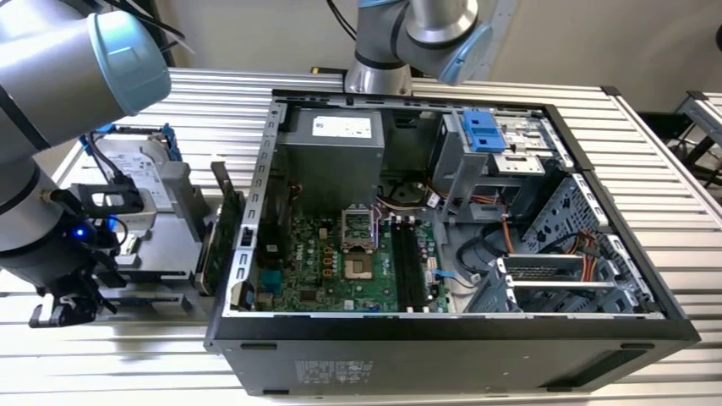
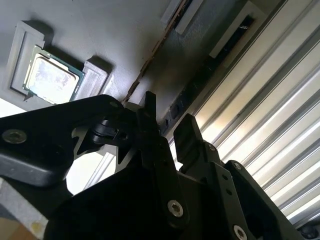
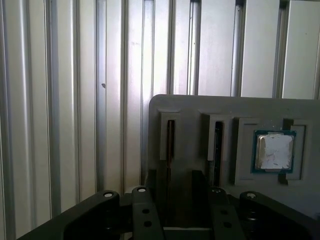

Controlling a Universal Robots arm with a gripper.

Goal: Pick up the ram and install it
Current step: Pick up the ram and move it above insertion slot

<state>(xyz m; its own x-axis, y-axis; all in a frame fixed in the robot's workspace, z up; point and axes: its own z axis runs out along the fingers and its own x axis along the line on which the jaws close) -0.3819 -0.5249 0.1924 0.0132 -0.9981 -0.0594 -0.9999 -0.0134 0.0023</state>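
Grey plastic is what we're watching: the holder [image 3: 200, 107] is lying on the slatted metal counter [image 3: 50, 100]. The ram [image 3: 170, 142] is standing on edge in one of its slots, with a second stick [image 3: 217, 145] in the neighbouring slot and a processor [image 3: 273, 151] in a pocket just beside that.

The end effector [image 3: 180, 186] is hanging close over the holder, its fingers [image 2: 187, 132] parted and gripping nothing. In the second wrist view the ram [image 2: 150, 59] is showing as a thin brownish line running away from the fingertips. It's so edge-on that I can't say for sure the gap is centred on it.

To my eye that's the thing to get right here. The opening needs to be straddling the stick squarely, one pad to each flat face. The fingers need to be running parallel to the slot, so that neither tip is catching the holder's wall or the stick next door. A grip near the middle of the length should keep it from tilting.

As for the arm [image 1: 34, 211], it's folding over at the exterior view's left, with the wrist pointing down at the counter. The end effector [image 1: 62, 309] is sitting outside the open computer case [image 1: 451, 355], well apart from the black motherboard slots [image 1: 408, 262].
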